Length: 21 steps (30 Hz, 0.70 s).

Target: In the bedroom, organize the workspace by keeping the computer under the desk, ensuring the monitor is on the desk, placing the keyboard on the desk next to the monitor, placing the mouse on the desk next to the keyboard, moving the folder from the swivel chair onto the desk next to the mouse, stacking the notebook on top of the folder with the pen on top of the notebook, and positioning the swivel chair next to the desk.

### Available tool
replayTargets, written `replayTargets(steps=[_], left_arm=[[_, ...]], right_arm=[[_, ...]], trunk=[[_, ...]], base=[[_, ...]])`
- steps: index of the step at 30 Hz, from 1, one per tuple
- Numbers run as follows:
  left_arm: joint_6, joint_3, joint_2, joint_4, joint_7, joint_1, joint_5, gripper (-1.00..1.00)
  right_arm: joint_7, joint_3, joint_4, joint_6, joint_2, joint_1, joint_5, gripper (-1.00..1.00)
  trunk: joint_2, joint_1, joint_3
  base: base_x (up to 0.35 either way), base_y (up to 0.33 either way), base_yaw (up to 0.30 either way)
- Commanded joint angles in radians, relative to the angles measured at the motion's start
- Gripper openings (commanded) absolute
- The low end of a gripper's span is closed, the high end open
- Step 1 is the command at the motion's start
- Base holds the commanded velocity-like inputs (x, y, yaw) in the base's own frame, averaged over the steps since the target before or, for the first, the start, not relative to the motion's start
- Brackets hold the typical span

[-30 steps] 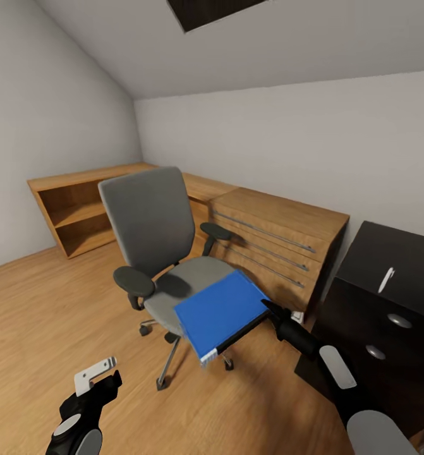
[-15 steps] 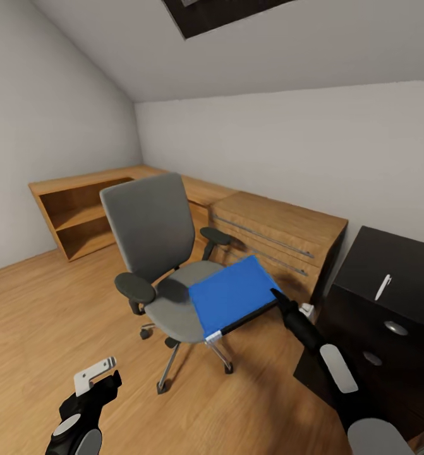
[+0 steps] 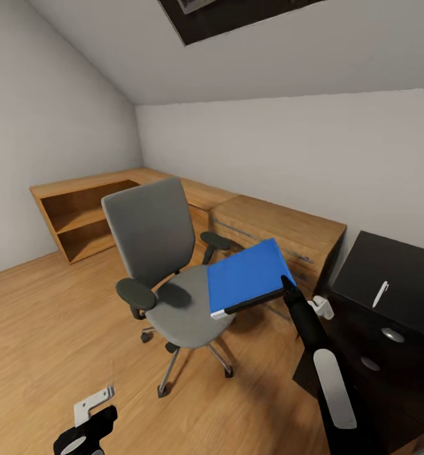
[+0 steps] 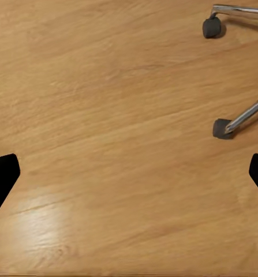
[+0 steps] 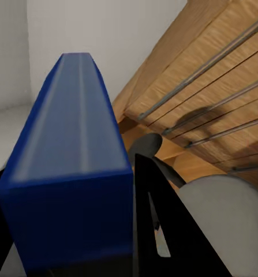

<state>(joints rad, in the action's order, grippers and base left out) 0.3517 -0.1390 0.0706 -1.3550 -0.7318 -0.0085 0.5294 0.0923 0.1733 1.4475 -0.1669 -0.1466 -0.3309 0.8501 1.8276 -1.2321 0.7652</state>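
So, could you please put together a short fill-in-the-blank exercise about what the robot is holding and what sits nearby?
1. The right gripper is shut on the ____ folder.
2. The folder is held above the seat of the swivel ____.
3. The white pen lies on top of the ____ drawer unit.
4. The left gripper hangs open over the ____ floor.

Missing words: blue; chair; black; wood

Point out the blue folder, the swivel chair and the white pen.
folder point(image 3: 246, 276), head view, middle of its blue cover.
swivel chair point(image 3: 150, 232), head view, centre of the grey backrest.
pen point(image 3: 380, 294), head view, mid-barrel, lying on the black drawer unit.
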Motion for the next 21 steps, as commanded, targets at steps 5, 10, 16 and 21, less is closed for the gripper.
replayTargets(steps=[5,10,16,21], left_arm=[[-0.099,-0.008,0.001,0.144,-0.006,-0.001,0.003,1.0],[-0.176,-0.011,0.001,0.317,0.046,-0.001,0.001,1.0],[-0.307,-0.012,-0.001,0.461,0.204,-0.001,0.001,1.0],[-0.317,-0.014,-0.005,0.491,0.215,0.0,-0.023,1.0]], right_arm=[[-0.107,-0.058,0.09,0.017,-0.024,-0.003,0.069,-1.0],[-0.122,-0.134,0.117,0.022,-0.026,-0.003,0.274,-1.0],[-0.115,-0.146,0.12,0.018,-0.003,0.002,0.35,-1.0],[-0.109,-0.144,0.121,0.021,0.0,0.003,0.355,-1.0]], trunk=[[-0.035,0.019,-0.015],[-0.07,0.039,-0.031],[-0.112,0.062,-0.049],[-0.147,0.081,-0.065]], base=[[0.0,0.0,0.0],[0.0,0.0,0.0],[0.0,0.0,0.0],[0.0,0.0,0.0]])
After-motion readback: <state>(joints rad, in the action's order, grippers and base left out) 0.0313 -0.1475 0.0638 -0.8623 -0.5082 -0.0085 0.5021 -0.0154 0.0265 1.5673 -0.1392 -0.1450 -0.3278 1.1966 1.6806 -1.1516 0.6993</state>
